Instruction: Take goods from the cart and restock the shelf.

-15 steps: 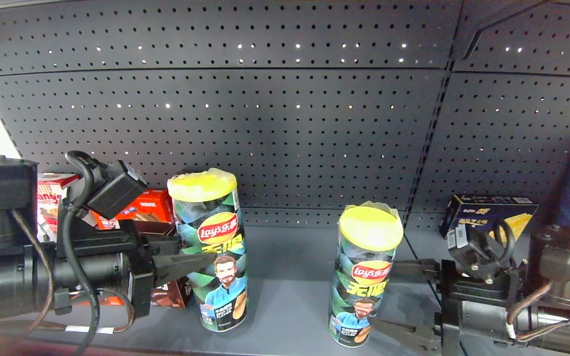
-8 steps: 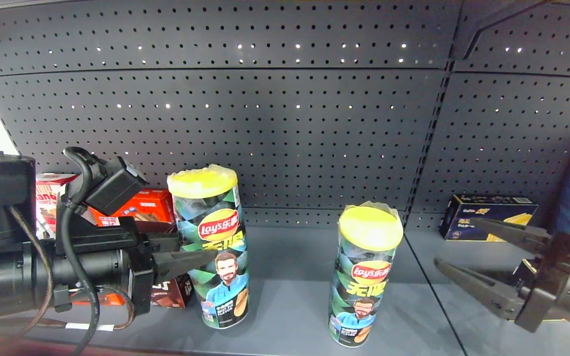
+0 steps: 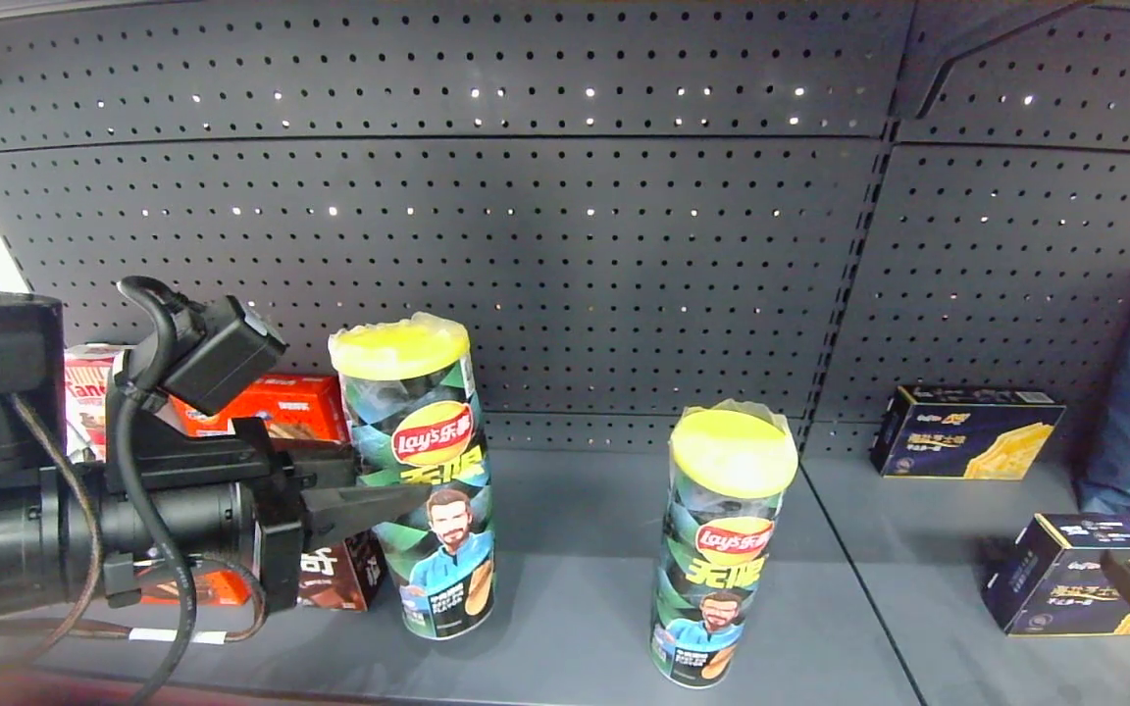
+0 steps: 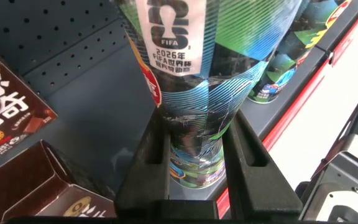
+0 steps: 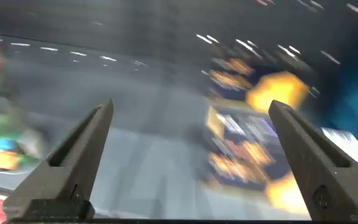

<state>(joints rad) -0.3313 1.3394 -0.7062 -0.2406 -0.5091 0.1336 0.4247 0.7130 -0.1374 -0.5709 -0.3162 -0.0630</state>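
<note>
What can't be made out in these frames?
Right wrist view: motion blur smears the dark boxes beyond the open right claw.
Head view: the frame edge cuts off the right claw, bar one finger.
Left wrist view: the frame edge cuts off the top of the chip can in the left claw.
Head view: the left arm hides most of the brown box.

Right can (image 3: 722,549) near shelf (image 3: 575,588) front; left can (image 3: 415,480) leftward, farther back; boxes (image 3: 281,407) left of it.
</note>
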